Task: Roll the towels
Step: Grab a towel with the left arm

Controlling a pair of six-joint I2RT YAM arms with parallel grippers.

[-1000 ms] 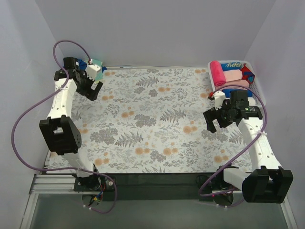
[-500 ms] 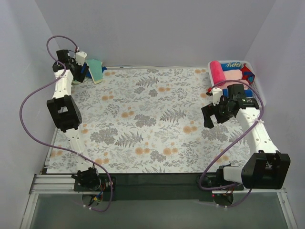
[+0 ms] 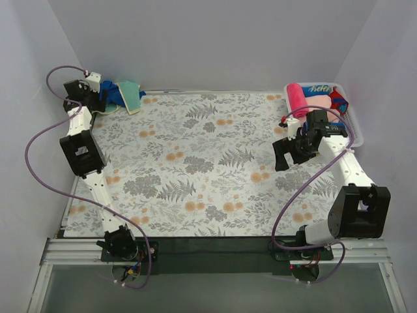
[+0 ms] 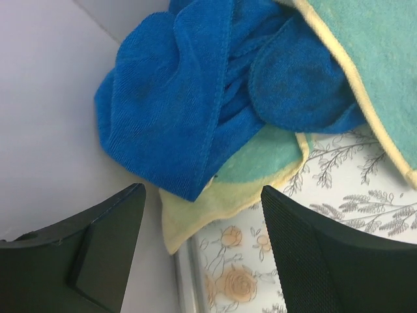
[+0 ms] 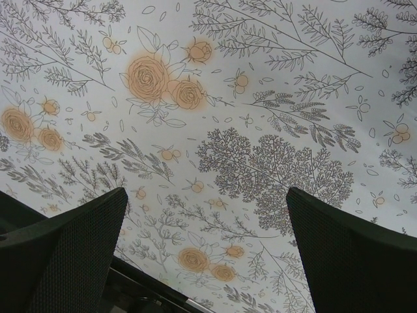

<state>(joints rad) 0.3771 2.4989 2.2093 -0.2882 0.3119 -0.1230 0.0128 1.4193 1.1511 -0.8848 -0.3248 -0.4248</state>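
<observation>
A crumpled royal blue towel (image 3: 116, 91) and a pale yellow towel with a teal patch (image 3: 132, 96) lie heaped together in the table's far left corner. In the left wrist view the blue towel (image 4: 182, 98) lies on top of the yellow and teal towel (image 4: 260, 163). My left gripper (image 3: 101, 103) is open and empty just beside the heap, and its jaws (image 4: 202, 195) frame the yellow towel's corner without touching it. My right gripper (image 3: 281, 155) is open and empty above the floral cloth (image 5: 206, 195) at the right.
A white basket (image 3: 355, 127) at the far right holds rolled towels, among them a bright pink one (image 3: 296, 99) and a pale pink one (image 3: 319, 102). A floral cloth (image 3: 208, 163) covers the table. Grey walls stand close on three sides. Purple cables loop off both arms.
My left arm has swung back and left into the far corner, uncovering the towel heap. My right gripper has drifted a little left and farther from the near edge.
</observation>
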